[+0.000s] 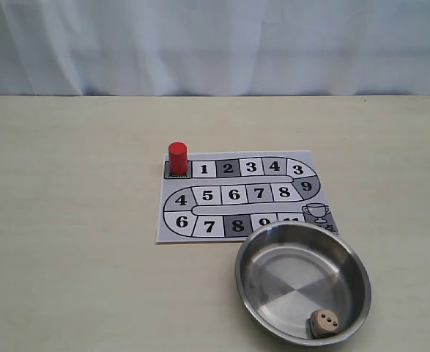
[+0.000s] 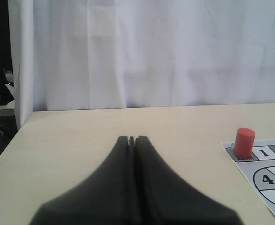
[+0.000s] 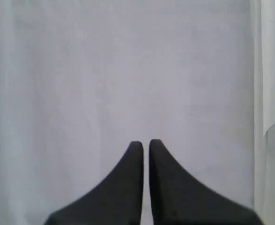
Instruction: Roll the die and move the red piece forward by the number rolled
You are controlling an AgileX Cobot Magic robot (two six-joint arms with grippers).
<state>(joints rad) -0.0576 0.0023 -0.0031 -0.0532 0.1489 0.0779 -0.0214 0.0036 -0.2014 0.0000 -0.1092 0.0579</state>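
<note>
I see the die (image 1: pixel 323 322) lying inside the steel bowl (image 1: pixel 239 279), against its near wall, with one face showing three pips. The bowl sits on the desk (image 1: pixel 68 242) and covers the near right corner of the printed board (image 1: pixel 165 198). The red piece (image 1: pixel 177 158) stands upright on the dark square just left of "1". The left gripper (image 2: pixel 131 138) has its jaws pressed together, empty. The right gripper (image 3: pixel 146 142) has its jaws almost touching, gripping nothing.
</note>
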